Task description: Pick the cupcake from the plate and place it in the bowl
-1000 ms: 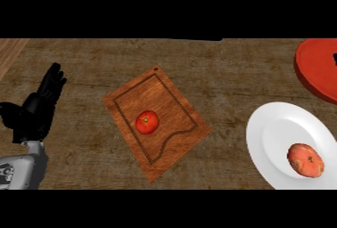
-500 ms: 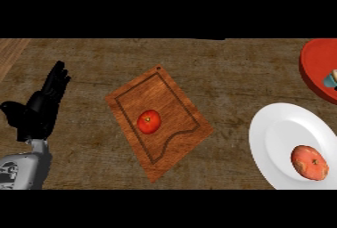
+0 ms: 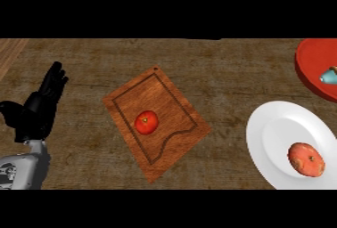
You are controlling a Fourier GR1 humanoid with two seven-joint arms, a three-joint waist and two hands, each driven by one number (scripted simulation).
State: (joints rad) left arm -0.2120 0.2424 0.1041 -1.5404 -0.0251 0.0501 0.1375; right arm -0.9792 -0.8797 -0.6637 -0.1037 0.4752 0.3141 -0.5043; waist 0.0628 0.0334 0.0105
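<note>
A small pale-blue and brown shape, which we take for the cupcake [image 3: 328, 76], now shows in the red bowl [image 3: 309, 67] at the counter's [image 3: 230, 67] far right corner. It is cut off by the view's right edge, and a second ago that spot showed it too. If we read it right, the cupcake already lies where the task wants it.

The white plate [image 3: 270, 133], near the right edge and just in front of the bowl, carries only a round orange-red fruit [image 3: 306, 159]. We see no right hand. The left hand [image 3: 41, 109] rests at the left edge with its fingers straight and upright, holding nothing.

A wooden cutting board [image 3: 171, 102] with a tomato [image 3: 145, 122] on it lies mid-counter. Bare counter runs between board and plate, and along the far edge. The bowl and plate sit close together at the right, where room to move is tightest.
</note>
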